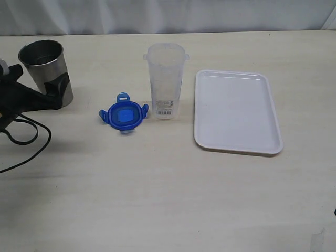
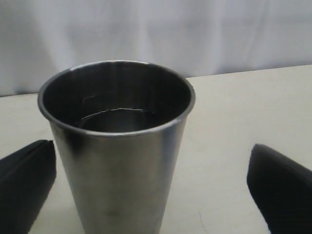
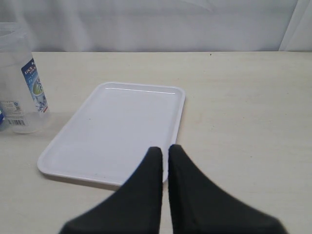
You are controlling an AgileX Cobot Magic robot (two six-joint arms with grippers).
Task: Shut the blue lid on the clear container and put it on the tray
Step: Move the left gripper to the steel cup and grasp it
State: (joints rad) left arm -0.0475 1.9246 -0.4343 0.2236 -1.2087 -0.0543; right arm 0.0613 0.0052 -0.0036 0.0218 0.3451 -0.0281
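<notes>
The clear container [image 1: 165, 84] stands upright on the table [image 1: 157, 199] with its mouth open and its barcode sticker low on the side. The blue lid [image 1: 124, 115] lies flat just beside the container's base with its 4 flaps spread out; whether it touches the container cannot be told. On the container's other side, near it but apart, the tray [image 1: 236, 113] lies flat with nothing on it.

Well beyond the lid from the container stands a steel cup [image 1: 47, 68]. The left hand [image 2: 148, 165] sits around this cup with its 2 fingers [image 2: 27, 185] wide apart, 1 on each side. In the left wrist view a gap shows between each finger and the cup wall.

The right hand [image 3: 165, 156] has its fingers pressed together on nothing. Its tips point at the tray's long edge, the one farther from the container.
</notes>
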